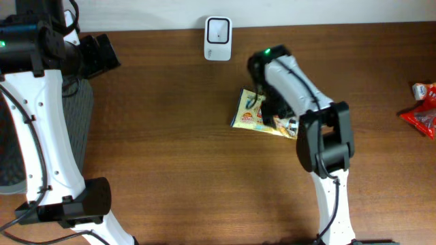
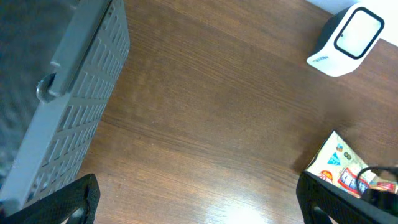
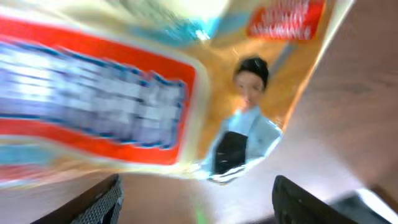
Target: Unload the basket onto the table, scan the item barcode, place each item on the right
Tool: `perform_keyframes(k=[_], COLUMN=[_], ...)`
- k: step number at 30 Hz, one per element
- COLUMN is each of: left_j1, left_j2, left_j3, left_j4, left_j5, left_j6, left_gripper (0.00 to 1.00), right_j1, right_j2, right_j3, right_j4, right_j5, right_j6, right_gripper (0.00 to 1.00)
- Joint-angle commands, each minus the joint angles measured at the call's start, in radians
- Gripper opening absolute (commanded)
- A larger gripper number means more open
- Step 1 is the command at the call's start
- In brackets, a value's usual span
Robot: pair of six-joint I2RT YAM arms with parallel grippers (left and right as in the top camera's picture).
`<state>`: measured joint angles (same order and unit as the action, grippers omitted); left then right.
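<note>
The item is a yellow snack packet [image 1: 249,113] with a red and blue label, lying flat on the wooden table right of centre. It also shows in the left wrist view, where the packet [image 2: 346,163] lies at the right edge. My right gripper [image 3: 199,202] hovers close over the packet [image 3: 124,93], open. The white barcode scanner [image 1: 218,39] stands at the back edge, up and left of the packet. My left gripper [image 2: 199,208] is open and empty, far off at the table's back left, facing the scanner [image 2: 348,40].
A grey slatted basket [image 1: 76,129] sits at the left edge, and its wall [image 2: 74,106] fills the left of the left wrist view. A red packet [image 1: 422,114] lies at the far right edge.
</note>
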<state>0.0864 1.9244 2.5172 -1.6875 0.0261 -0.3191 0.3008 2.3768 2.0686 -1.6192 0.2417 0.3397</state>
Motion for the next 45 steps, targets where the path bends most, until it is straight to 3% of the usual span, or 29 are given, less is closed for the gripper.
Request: perform_keyframes(k=[1, 3, 6, 8, 11, 16, 22, 25, 32, 36, 42, 45], left_j1=[0.006, 0.006, 0.006, 0.006, 0.006, 0.006, 0.006, 0.006, 0.006, 0.006, 0.006, 0.006], left_j2=[-0.002, -0.002, -0.002, -0.002, -0.002, -0.002, -0.002, -0.002, -0.002, -0.002, -0.002, -0.002], left_j3=[0.005, 0.005, 0.005, 0.005, 0.005, 0.005, 0.005, 0.005, 0.005, 0.005, 0.005, 0.005], left_j4=[0.000, 0.000, 0.000, 0.000, 0.000, 0.000, 0.000, 0.000, 0.000, 0.000, 0.000, 0.000], left_j5=[-0.004, -0.004, -0.004, -0.004, -0.004, -0.004, -0.004, -0.004, -0.004, -0.004, -0.004, -0.004], left_j6=[-0.010, -0.010, -0.010, -0.010, -0.010, -0.010, -0.010, -0.010, -0.010, -0.010, -0.010, -0.010], left_gripper=[0.99, 0.99, 0.99, 0.99, 0.99, 0.99, 0.99, 0.99, 0.99, 0.99, 0.99, 0.99], right_j1=[0.006, 0.009, 0.013, 0.013, 0.013, 0.013, 0.018, 0.042, 0.195, 0.256, 0.254, 0.246], right_j2=[-0.014, -0.013, -0.013, -0.013, -0.012, -0.012, -0.012, -0.012, -0.012, -0.013, -0.015, -0.015], right_j3=[0.077, 0.076, 0.073, 0.072, 0.071, -0.018, -0.234, -0.271, -0.272, -0.258, -0.109, 0.044], right_j4=[-0.001, -0.003, 0.030, 0.031, 0.037, 0.141, 0.407, 0.508, 0.666, 0.647, 0.433, 0.316], right_j5=[-0.380, -0.461, -0.431, -0.265, -0.091, -0.130, -0.290, -0.347, -0.327, -0.320, -0.309, -0.259], right_j6=[-0.084, -0.149, -0.146, -0.005, 0.162, 0.171, 0.169, 0.068, -0.257, -0.060, 0.183, 0.169], right_gripper=[0.76, 0.74, 0.53, 0.41, 0.41, 0.41, 0.46, 0.55, 0.63, 0.63, 0.63, 0.77])
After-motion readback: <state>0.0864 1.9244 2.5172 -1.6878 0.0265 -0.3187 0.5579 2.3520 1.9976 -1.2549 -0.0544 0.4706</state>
